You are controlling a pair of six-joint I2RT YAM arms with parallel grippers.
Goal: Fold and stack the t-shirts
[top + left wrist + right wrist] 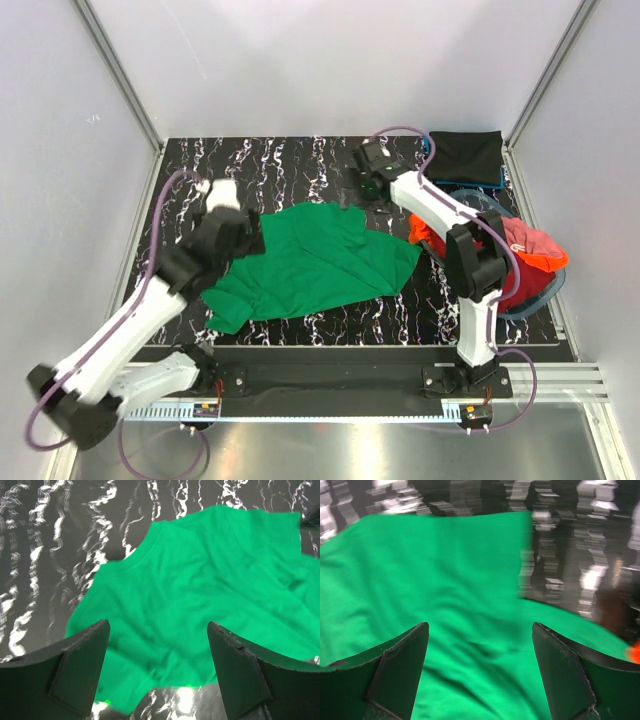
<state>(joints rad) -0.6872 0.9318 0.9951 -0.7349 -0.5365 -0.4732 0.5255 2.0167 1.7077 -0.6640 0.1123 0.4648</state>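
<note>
A bright green t-shirt [312, 262] lies spread and creased on the black marbled table [290, 165]. My left gripper [248, 238] hovers over the shirt's left edge, open and empty. In the left wrist view the green shirt [200, 580] lies between and beyond the gripper [157, 665]. My right gripper [356, 192] is over the shirt's far right corner, open and empty. The right wrist view shows the green cloth [445, 590] under the gripper [480, 665]. A folded black t-shirt [465, 157] lies at the back right. Maroon-red [525, 242] and orange [424, 233] shirts are heaped at the right.
A clear plastic tub [545, 290] at the right edge holds the red and orange heap, which spills toward the green shirt. Metal frame posts and white walls ring the table. A black rail [330, 380] runs along the near edge.
</note>
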